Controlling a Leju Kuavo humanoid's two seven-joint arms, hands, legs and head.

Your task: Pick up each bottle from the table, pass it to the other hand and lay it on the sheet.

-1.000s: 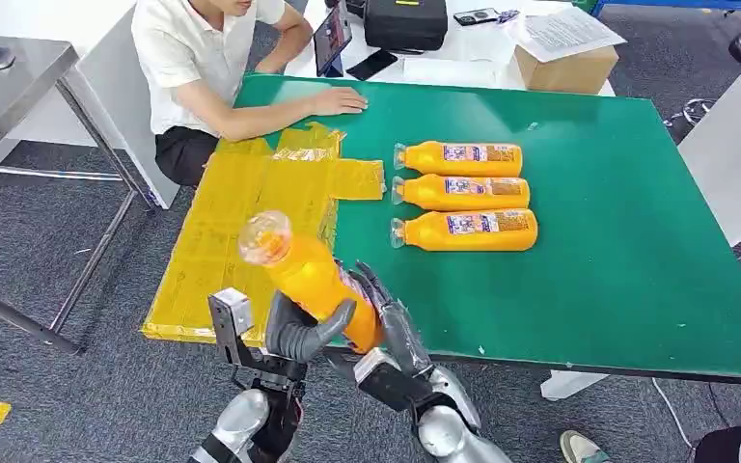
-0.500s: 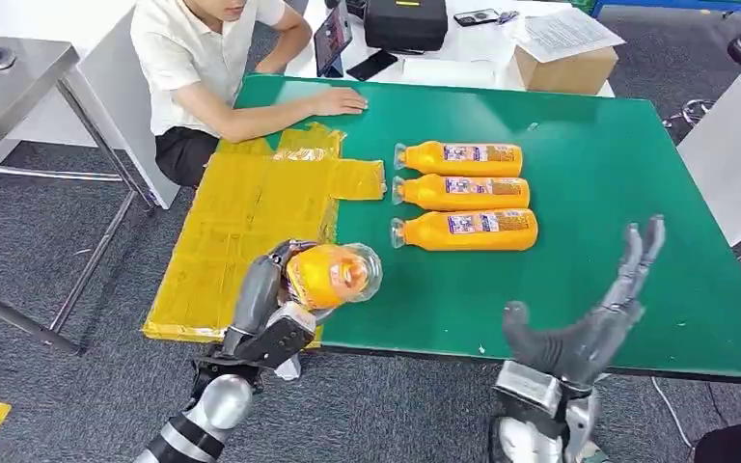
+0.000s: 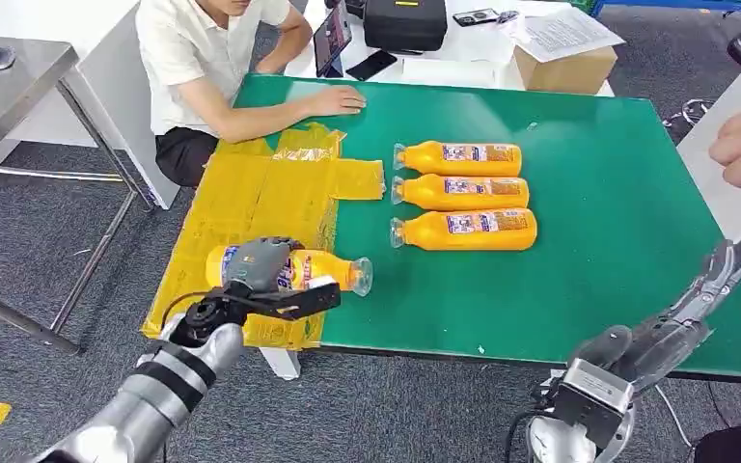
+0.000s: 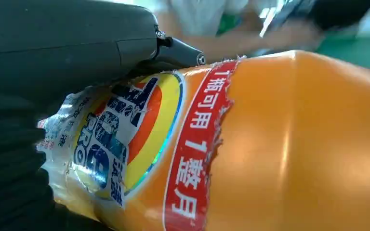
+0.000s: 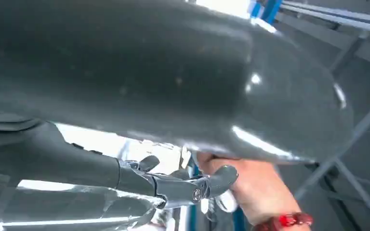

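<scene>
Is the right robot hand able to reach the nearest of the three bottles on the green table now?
Probably yes. The right robot hand is open and holds nothing, and the green table between it and the nearest bottle is bare.

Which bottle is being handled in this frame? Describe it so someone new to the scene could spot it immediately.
Start at the green table and go to the yellow sheet covering its left end. Above the sheet's near edge is an orange bottle, its clear neck pointing right toward the green. Unlike the three orange bottles in a row at mid-table, it is gripped by the robot's left hand.
</scene>
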